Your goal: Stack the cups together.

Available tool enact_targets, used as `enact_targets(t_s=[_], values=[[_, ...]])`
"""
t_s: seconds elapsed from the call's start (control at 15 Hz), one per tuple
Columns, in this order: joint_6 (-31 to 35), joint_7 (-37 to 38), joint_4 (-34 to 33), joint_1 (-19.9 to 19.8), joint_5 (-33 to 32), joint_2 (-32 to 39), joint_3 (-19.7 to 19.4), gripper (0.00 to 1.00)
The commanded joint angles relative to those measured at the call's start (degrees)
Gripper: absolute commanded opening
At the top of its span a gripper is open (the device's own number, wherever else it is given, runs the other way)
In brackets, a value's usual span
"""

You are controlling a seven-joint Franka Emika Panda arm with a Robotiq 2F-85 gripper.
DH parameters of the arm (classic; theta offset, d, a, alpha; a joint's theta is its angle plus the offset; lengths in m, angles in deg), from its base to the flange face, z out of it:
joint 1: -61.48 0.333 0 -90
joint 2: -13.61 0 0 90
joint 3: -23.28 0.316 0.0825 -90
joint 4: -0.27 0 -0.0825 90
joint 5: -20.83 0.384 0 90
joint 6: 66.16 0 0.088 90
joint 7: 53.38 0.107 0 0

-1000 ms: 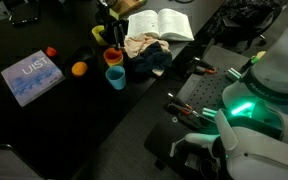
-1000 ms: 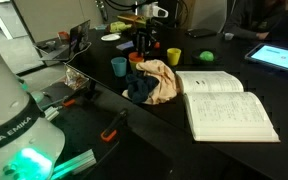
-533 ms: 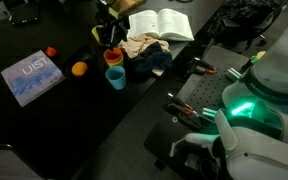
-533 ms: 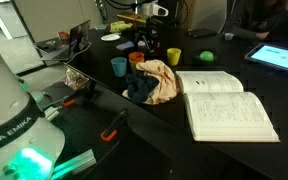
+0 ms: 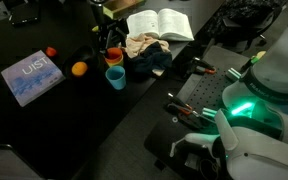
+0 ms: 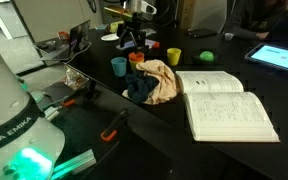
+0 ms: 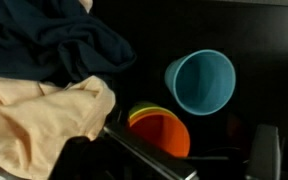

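In the wrist view a light blue cup (image 7: 200, 80) stands upright on the black table. Just below it an orange cup (image 7: 162, 135) sits nested inside a yellow-green cup (image 7: 142, 111), of which only the rim shows. My gripper (image 7: 204, 160) hangs above them, open, with one finger (image 7: 144, 156) beside the orange cup and nothing between the jaws. Both exterior views show the blue cup (image 5: 115, 77) (image 6: 119, 66), the orange cup (image 5: 112, 57) (image 6: 136, 58) and the gripper (image 5: 108, 36) (image 6: 134, 36) over it. A separate yellow cup (image 6: 173, 55) stands further off.
A heap of dark blue and cream cloth (image 7: 44, 70) (image 6: 152, 82) lies beside the cups. An open book (image 6: 224, 100), a blue book (image 5: 32, 77), an orange ball (image 5: 79, 68), a small red ball (image 5: 51, 51) and a tablet (image 6: 276, 57) lie around.
The jaws have opened and let go of the orange cup, which stays in the stack. The gripper has lifted slightly above it.
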Motion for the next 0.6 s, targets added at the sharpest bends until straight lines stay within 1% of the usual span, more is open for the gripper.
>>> enact_targets(t_s=[0.0,0.13,0.27,0.4,0.53], values=[[-2.8,-2.2,3.2,1.3,3.9,-5.2,2.4,1.0],[-3.5,-3.3,4.0,2.4,5.7,-5.9,3.7,1.0],[-2.0,-3.3,4.4,3.8,5.6,-5.4,4.6,1.0],[0.1,-2.4,4.5,5.2,3.6,-4.0,5.0,1.0],[1.9,-1.4,3.9,6.5,0.1,-2.3,4.7,1.0]])
